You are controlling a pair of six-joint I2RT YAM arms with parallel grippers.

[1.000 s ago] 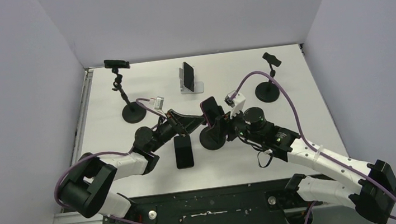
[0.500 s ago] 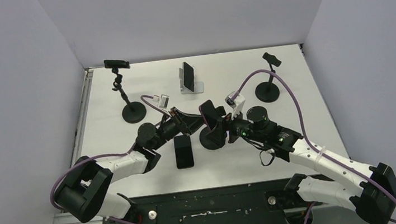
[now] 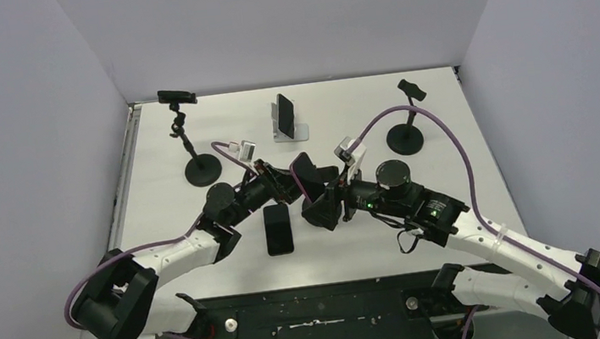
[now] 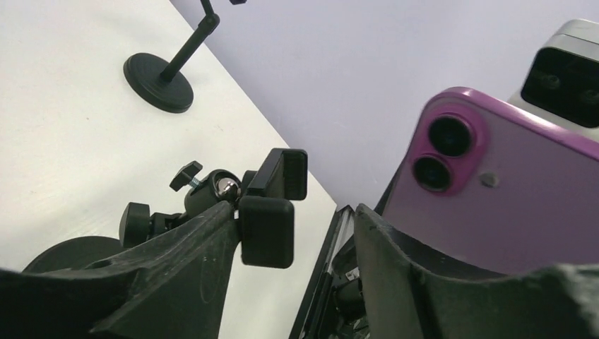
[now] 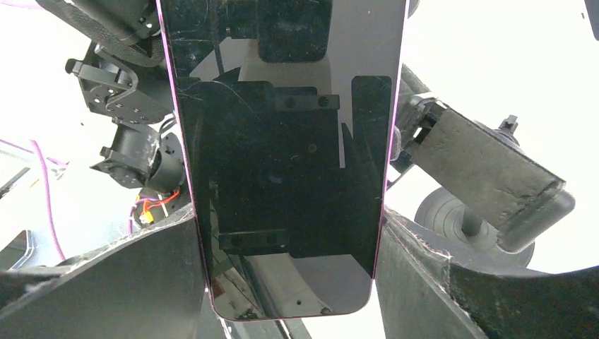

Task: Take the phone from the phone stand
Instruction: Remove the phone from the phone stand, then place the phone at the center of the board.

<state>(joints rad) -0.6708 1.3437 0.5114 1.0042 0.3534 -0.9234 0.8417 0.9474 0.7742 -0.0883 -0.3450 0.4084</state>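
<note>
Top external view: the two arms meet over the middle of the white table (image 3: 159,194), above a black phone stand (image 3: 319,215) with a round base. A slim purple phone (image 3: 306,174) with a black glass screen hangs tilted in the air just above and to the left of that base.

From the right wrist, the purple phone (image 5: 282,127) stands upright with its screen facing the camera. The right gripper (image 5: 289,226) is clamped on it, one dark finger against each long edge near the bottom.

From the left wrist, the left gripper (image 4: 297,219) has its fingers spread apart and grips nothing. The black phone stand's ball joint and clamp head (image 4: 272,205) show in the gap, close to one finger; whether they touch I cannot tell. The phone's purple back, with two round lenses, sits well to the right of the clamp head, with the other finger between them.

Just near and left of the stand's base, a black phone (image 3: 279,229) lies flat on the table. At the far side, another dark phone leans in a small silver holder (image 3: 288,130). A black tripod stand (image 3: 201,170) rises at the far left and another one (image 3: 405,139) at the far right.
</note>
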